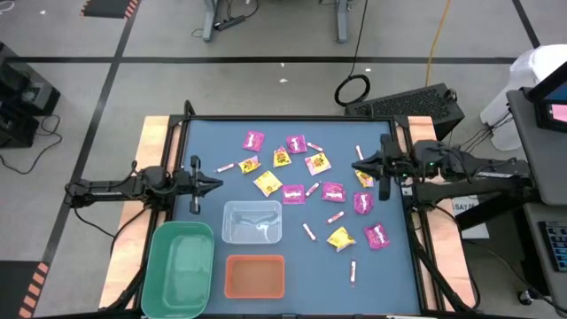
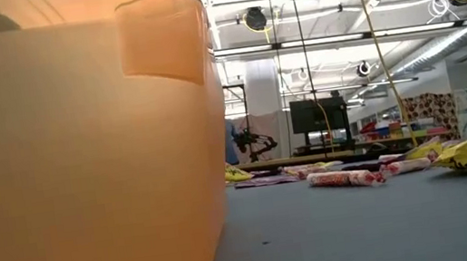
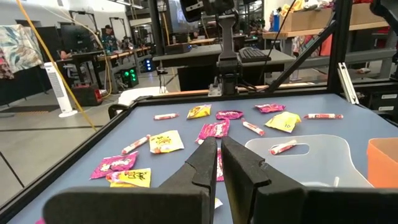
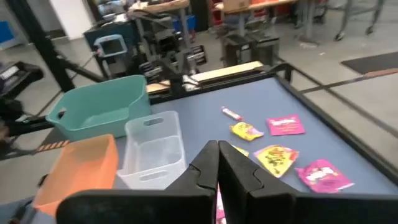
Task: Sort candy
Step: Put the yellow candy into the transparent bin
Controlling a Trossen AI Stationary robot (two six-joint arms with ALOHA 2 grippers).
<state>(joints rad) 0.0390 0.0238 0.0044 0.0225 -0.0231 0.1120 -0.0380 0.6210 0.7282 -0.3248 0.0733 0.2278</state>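
Nothing sorted yet, left arm parked at the table edge, right arm moving over the candy.

My left gripper (image 1: pixel 215 185) at 9 o'clock and right gripper (image 1: pixel 358 166) at 3 are clenched empty; small wrapped candy (image 1: pixel 306 182) lies loose, so I guess the left one's just staged.

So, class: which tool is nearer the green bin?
Left. The left tool hangs just above the green bin in the high view; the right tool sits across the candy, farther off.

Ahead of your left gripper (image 1: pixel 215 184), bare blue tabletop (image 1: pixel 208 142) gives free passage until the scattered wrapped candy (image 1: pixel 306 188) begins. The clear plastic bin (image 1: pixel 252 221) blocks its near side, with the green plastic bin (image 1: pixel 178 268) and orange plastic bin (image 1: pixel 254 276) beyond. Candy crowds your right gripper (image 1: pixel 356 166).
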